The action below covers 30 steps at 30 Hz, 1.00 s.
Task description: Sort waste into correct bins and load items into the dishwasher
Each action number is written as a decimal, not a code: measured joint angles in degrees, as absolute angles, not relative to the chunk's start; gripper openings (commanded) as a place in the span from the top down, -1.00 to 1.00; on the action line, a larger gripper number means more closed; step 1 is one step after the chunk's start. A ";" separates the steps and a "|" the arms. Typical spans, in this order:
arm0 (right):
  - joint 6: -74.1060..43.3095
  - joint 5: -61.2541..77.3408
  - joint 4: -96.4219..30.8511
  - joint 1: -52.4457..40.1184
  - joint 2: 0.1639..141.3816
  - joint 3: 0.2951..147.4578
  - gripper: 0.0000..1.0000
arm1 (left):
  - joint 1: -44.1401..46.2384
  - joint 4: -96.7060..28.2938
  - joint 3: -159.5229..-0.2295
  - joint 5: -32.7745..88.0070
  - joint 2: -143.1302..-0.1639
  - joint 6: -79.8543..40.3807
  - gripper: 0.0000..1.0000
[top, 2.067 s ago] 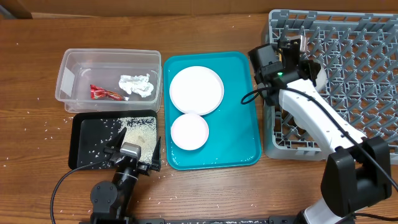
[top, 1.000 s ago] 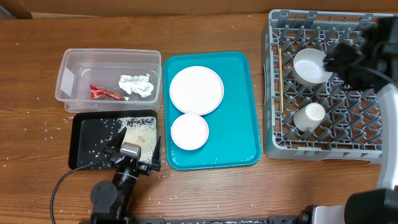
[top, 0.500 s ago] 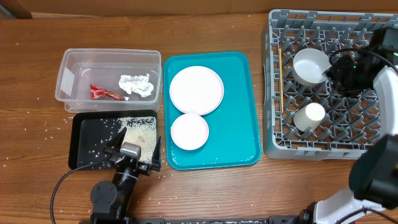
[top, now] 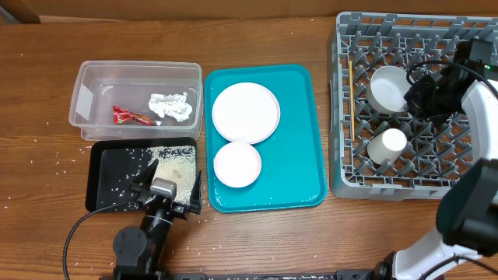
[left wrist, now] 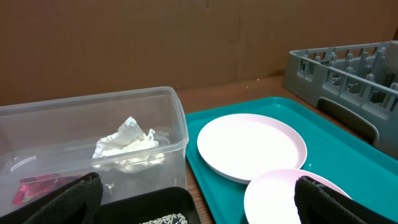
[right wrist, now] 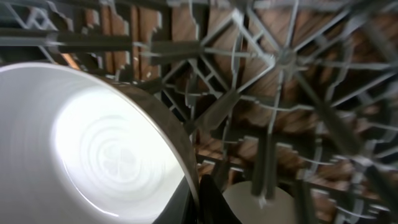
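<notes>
My right gripper (top: 414, 96) is shut on the rim of the pale bowl (top: 387, 88), which sits tilted in the grey dish rack (top: 459, 183). The right wrist view shows the bowl (right wrist: 93, 149) pinched at the jaws (right wrist: 202, 202). The small white cup (top: 389, 145) stands in the rack just in front of it. A wooden chopstick (top: 351, 97) lies along the rack's left side. The large plate (top: 246, 112) and small plate (top: 237, 164) lie on the teal tray. My left gripper (left wrist: 199, 208) is open and empty over the black tray (top: 117, 167).
The clear tub (top: 89, 78) holds the red wrapper (top: 131, 117) and the white tissue wad (top: 171, 106). Rice (top: 176, 165) is piled in the black tray, with stray grains on the table around it. The teal tray (top: 299, 148) lies between the bins and the rack.
My right arm swung from the rack's left edge over to its right side. The bowl and cup now sit in the rack, and the bowl has shifted slightly toward the front.
</notes>
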<state>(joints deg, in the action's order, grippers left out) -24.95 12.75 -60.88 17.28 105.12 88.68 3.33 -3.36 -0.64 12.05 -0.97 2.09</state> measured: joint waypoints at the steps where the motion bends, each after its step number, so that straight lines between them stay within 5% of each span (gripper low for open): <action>1: -24.51 11.31 -60.95 16.78 103.59 88.68 0.92 | 3.33 -3.36 -0.64 12.05 -0.97 2.09 -1.00; 10: -22.72 -18.48 -63.37 0.23 85.27 89.21 0.92 | 3.33 -3.36 -0.64 12.05 -0.97 2.09 -1.00; 19: -23.55 -55.48 -61.04 -16.12 88.79 86.56 0.92 | 3.33 -3.38 -0.67 12.05 -0.97 2.09 -1.00; 30: -23.66 -67.16 -59.05 -17.61 99.13 79.70 0.92 | 3.33 -3.36 -0.64 12.05 -0.97 2.09 -1.00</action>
<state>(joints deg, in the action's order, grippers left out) -23.66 -67.16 -59.05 -17.61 99.13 79.70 3.33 -3.36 -0.64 12.05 -0.97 2.09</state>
